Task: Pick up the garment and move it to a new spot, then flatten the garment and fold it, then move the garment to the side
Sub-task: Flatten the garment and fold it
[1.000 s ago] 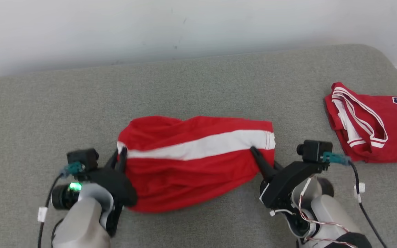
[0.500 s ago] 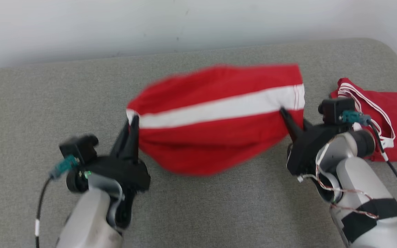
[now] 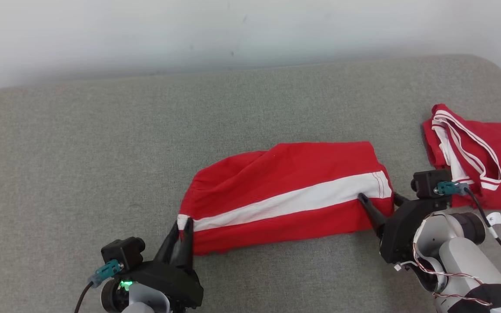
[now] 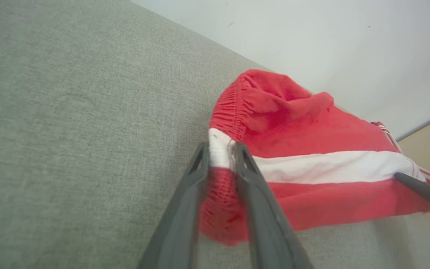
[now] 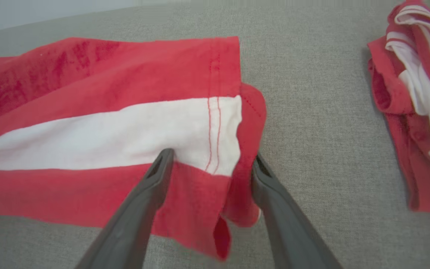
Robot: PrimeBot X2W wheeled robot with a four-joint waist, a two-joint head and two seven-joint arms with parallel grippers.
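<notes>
Lowered from mid-air, red shorts (image 3: 285, 195) now lie stretched on the grey cushion (image 3: 102, 152); left gripper (image 3: 182, 232) clamps the waistband, right gripper (image 3: 376, 204) has let go of the hem

- Two garments lay on the grey cushion (image 3: 102, 143): one pair of red shorts (image 3: 285, 195) with a single white stripe, and one red jersey (image 3: 476, 152) with white trim.
- Two grippers were present: one left gripper (image 3: 182, 232) and one right gripper (image 3: 379, 204), each with two dark fingers.
- One pale wall (image 3: 189, 30) stood behind.
</notes>
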